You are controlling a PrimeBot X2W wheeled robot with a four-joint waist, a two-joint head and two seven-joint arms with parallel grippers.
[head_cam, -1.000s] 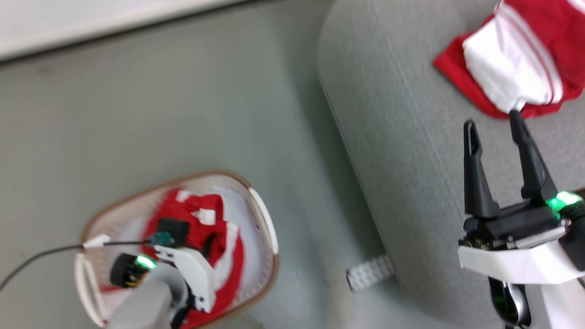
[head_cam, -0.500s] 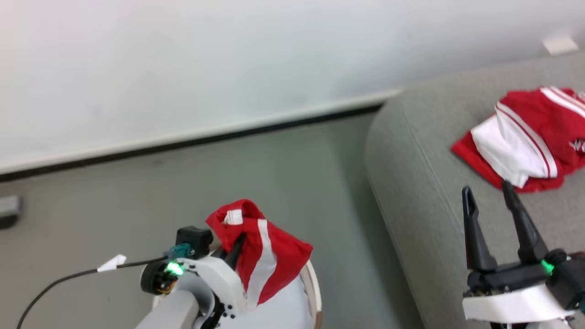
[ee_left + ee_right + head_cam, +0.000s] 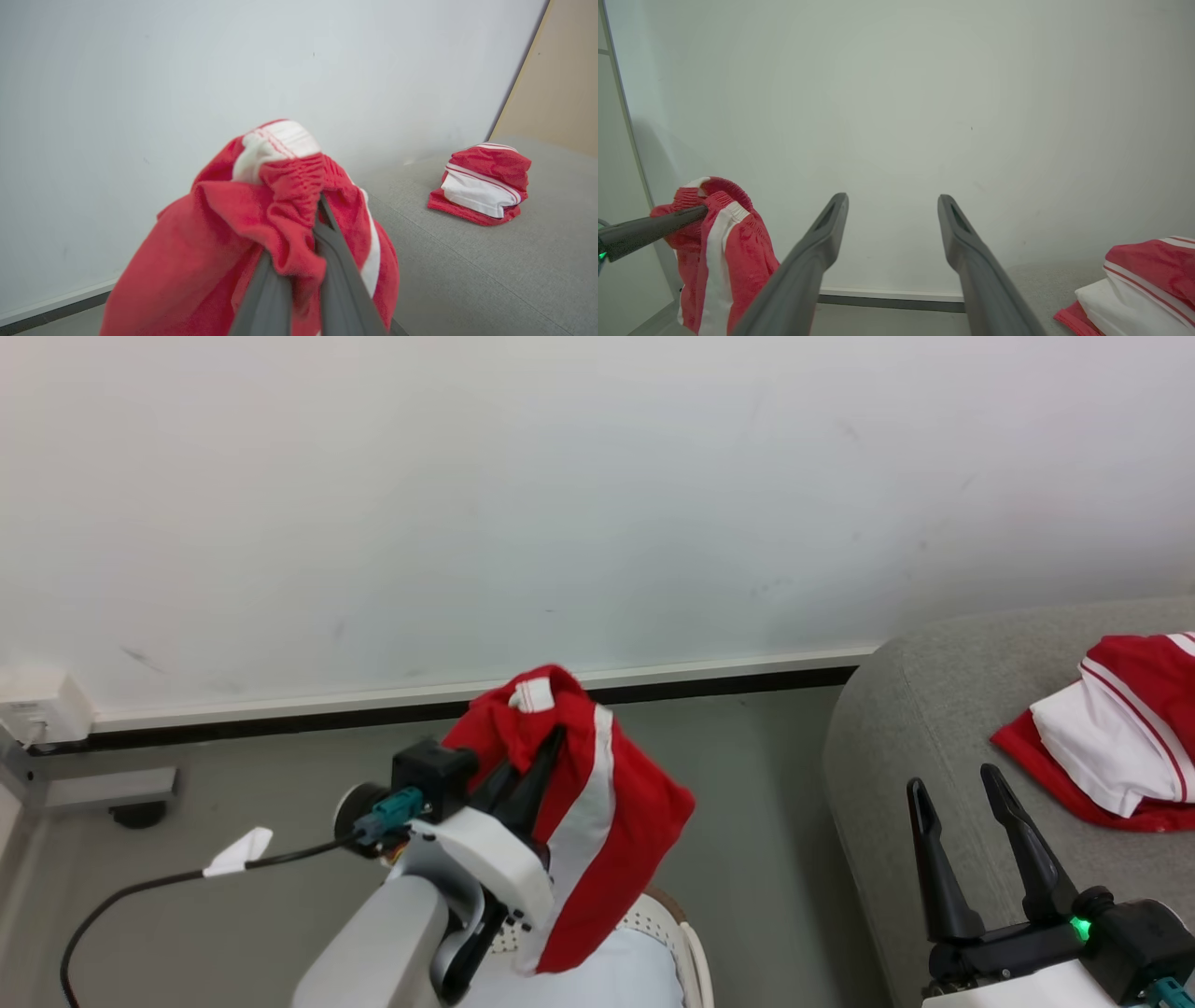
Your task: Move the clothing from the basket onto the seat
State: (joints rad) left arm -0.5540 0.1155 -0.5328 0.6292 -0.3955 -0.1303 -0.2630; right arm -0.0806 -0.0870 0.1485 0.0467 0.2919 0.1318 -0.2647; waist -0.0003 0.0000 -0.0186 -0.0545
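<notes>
The left gripper (image 3: 551, 747) is squeezed shut on a red cloth (image 3: 621, 821) with a white stripe. Its two dark fingers pinch the bunched top edge. The cloth hangs down from the fingers, up in the air over the basket (image 3: 689, 943). The right gripper (image 3: 952, 784) is wide open and holds nothing. It points up over the front of the grey seat (image 3: 896, 728). Another red and white cloth (image 3: 1111, 747) lies in a heap on the seat, near the right gripper but not touching it. A white wall (image 3: 560, 476) stands behind it all, with grey floor (image 3: 233, 775) below.
</notes>
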